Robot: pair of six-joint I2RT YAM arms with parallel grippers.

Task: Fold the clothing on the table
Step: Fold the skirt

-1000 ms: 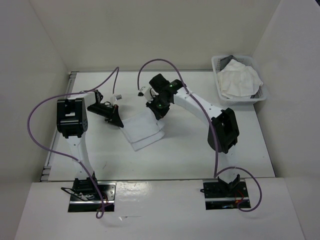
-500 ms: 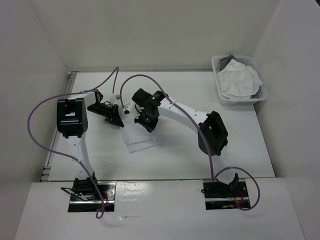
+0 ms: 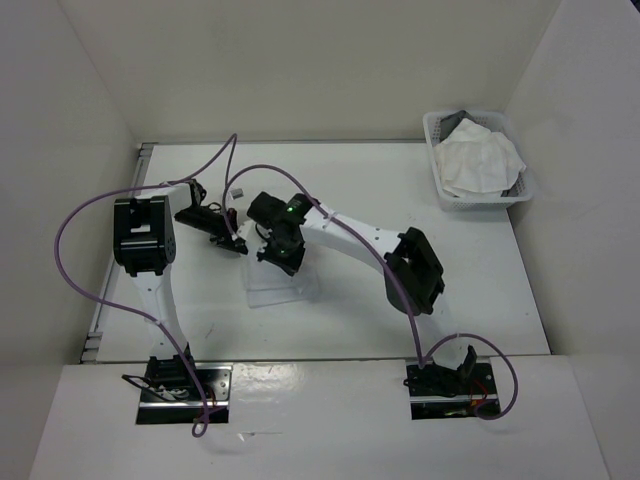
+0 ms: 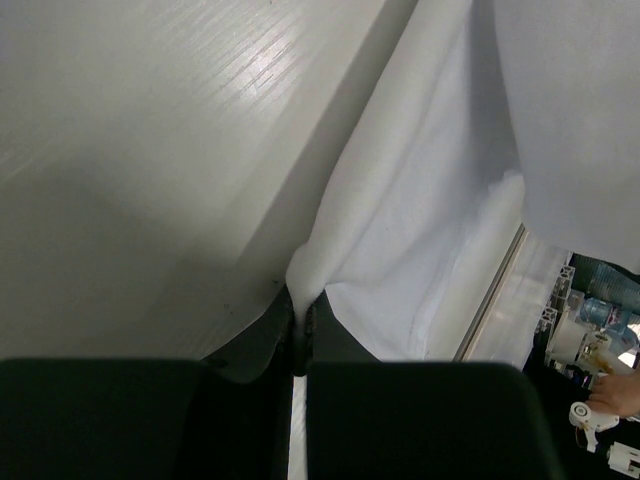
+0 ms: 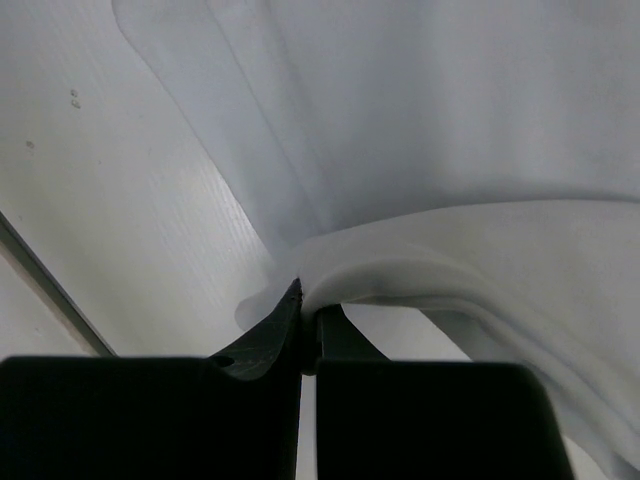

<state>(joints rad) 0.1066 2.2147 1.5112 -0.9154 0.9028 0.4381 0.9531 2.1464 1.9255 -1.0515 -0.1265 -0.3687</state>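
The clothing lies just left of the middle of the counter, under both arms. At about 10 o'clock of the piece, the left pincer is clamped on a pinch of the fabric's edge, apparently to steady or lift that side. At about 12 o'clock, the right pincer is squeezed onto a doubled lip, probably so a layer can be carried over. The fold looks partway done.

The right pincer has swung toward the tabletop's left edge and slightly nearer the front edge, drawing its pinched edge of the clothing over the rest. It now sits just beside the left pincer, and the clothing looks narrower.
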